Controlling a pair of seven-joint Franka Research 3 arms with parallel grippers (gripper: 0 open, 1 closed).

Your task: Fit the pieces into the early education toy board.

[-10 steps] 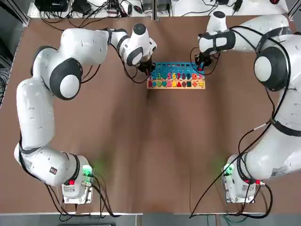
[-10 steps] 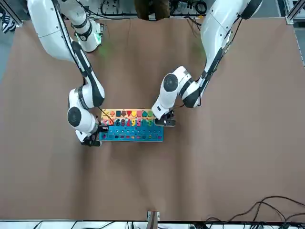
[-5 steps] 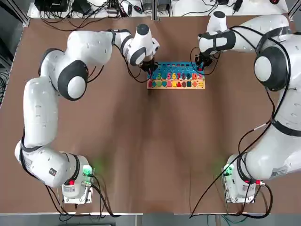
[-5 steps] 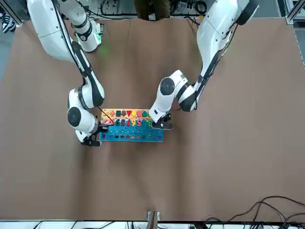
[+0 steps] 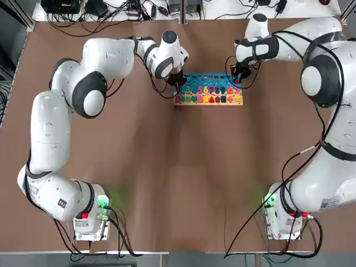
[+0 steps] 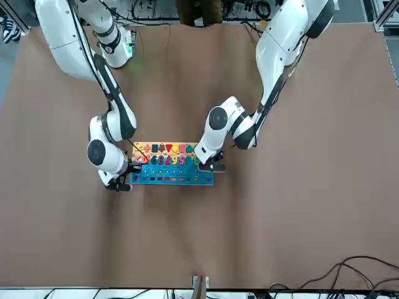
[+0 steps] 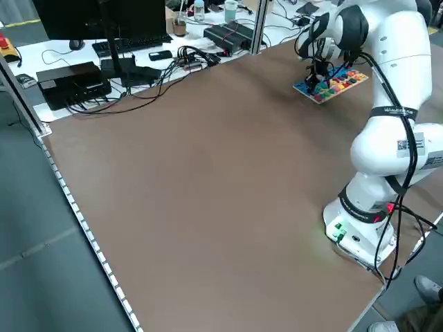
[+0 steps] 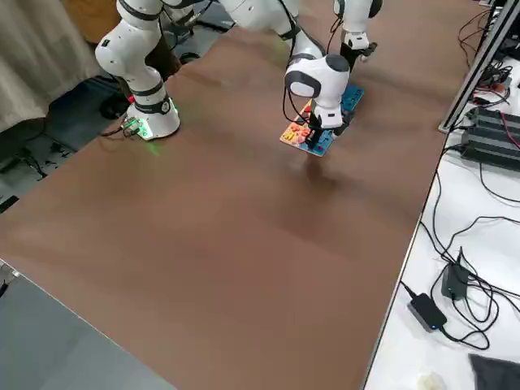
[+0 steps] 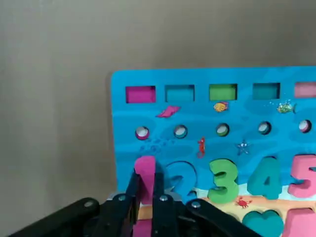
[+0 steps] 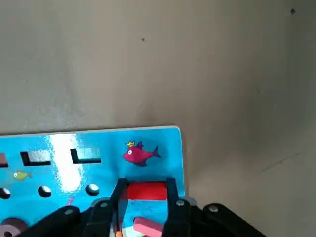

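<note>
The board [image 5: 208, 90] lies flat near the far edge of the tabletop [image 5: 178, 183], about midway along it, blue part toward the far edge and tan strip toward my bases. Most of it looks filled: numerals 3, 4 and 5 sit in their slots in my left wrist view, and the tan strip shows a full row of coloured shapes from overhead. I judge the job to be near its end, with the two end slots of the blue part left to settle.

At the board's left end, my left pincer [image 9: 146, 196] is closed narrow on a pink piece [image 9: 145, 173], held upright over the slot beside the empty-looking 2 recess. It is not yet seated, as far as I can tell.

At the board's right end, my right pincer [image 10: 144, 201] is clamped on a red piece [image 10: 146, 191], low against the blue surface just below the fish picture. Whether it is fully down in its slot I cannot tell. Another pink piece [image 10: 148, 228] lies close by, under that pincer.

What is left, I reckon: press both held pieces home, then deal with the 2 recess if it is truly empty.
</note>
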